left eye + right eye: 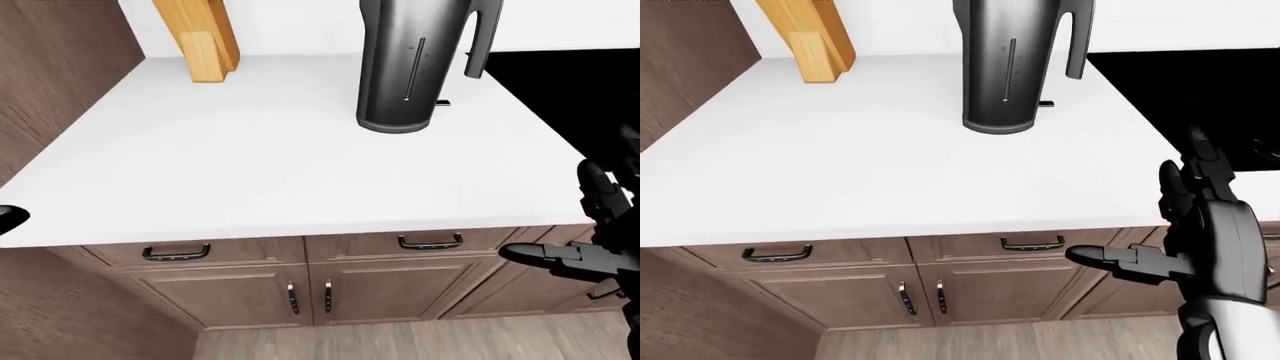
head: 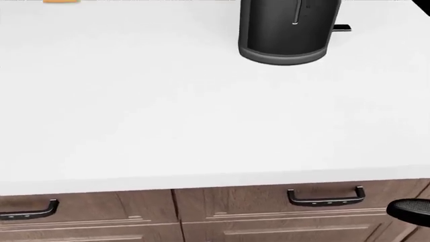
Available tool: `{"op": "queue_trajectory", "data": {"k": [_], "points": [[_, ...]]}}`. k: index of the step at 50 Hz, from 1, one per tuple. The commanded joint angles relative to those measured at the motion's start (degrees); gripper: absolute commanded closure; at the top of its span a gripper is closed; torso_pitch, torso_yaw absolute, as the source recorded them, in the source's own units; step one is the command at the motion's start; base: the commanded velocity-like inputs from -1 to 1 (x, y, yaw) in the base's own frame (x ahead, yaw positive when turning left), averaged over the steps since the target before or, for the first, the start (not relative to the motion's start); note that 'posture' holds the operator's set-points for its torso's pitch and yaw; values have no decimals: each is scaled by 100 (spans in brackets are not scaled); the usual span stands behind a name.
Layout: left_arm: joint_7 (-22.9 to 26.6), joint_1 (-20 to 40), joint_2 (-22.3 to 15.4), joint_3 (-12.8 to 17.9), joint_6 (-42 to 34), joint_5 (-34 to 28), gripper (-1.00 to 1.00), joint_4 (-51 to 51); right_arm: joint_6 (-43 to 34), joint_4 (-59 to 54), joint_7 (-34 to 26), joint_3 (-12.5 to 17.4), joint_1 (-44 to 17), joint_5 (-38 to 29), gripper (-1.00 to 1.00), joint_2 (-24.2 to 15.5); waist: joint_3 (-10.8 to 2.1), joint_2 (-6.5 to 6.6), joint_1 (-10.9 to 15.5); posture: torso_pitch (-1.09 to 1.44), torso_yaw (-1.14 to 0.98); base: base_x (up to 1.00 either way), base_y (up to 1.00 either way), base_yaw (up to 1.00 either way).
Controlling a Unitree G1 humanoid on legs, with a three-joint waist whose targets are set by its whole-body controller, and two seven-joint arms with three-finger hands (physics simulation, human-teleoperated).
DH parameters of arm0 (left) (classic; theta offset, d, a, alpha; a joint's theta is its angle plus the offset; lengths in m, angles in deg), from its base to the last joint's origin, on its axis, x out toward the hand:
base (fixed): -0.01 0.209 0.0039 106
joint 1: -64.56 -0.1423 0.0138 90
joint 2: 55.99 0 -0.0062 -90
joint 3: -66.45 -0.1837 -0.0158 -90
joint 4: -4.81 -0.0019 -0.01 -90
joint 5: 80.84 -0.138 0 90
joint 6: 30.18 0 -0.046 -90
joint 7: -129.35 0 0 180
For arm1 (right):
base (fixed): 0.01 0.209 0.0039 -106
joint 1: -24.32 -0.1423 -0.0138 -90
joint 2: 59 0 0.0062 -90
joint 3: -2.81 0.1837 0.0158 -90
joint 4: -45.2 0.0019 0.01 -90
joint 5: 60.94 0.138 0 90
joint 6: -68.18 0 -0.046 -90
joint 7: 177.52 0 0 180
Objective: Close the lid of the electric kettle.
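Note:
The dark grey electric kettle (image 1: 405, 67) stands upright on the white counter (image 1: 250, 165), at the top middle of the left-eye view. Its handle (image 1: 485, 37) is on its right side. Its top and lid are cut off by the upper edge in every view. My right hand (image 1: 1160, 225) is open, fingers spread, in front of the counter's edge at the lower right, well short of the kettle. A small black shape (image 1: 10, 217) at the left edge of the left-eye view is probably my left hand; its fingers do not show.
A wooden knife block (image 1: 200, 37) stands at the top left of the counter. A black stove top (image 1: 570, 82) lies right of the kettle. Drawers with dark handles (image 1: 430, 241) and cabinet doors sit below the counter. A wood panel (image 1: 50, 60) borders the left.

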Motion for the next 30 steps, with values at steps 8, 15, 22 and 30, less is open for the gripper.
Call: {"op": "queue_trajectory", "data": {"k": [8,15,22,30], "points": [[21,66,-80,-7,206,-105,-100,88,152,144,-56,19,-96,-183,-96,-8,-95,76,27,0,0,13,0,0],[15,90,-78,3,165,-94,-100,115,143,144,-120,19,-127,-256,-96,16,-29,72,24,0,0,27,0,0],[15,88,-93,26,155,-75,-100,112,149,143,-167,66,-123,-268,-96,20,-94,196,27,0,0,33,0,0],[45,60,-82,34,198,-103,-100,83,150,143,-90,38,-112,-204,-96,-27,-114,50,155,0,0,32,0,0]]}}
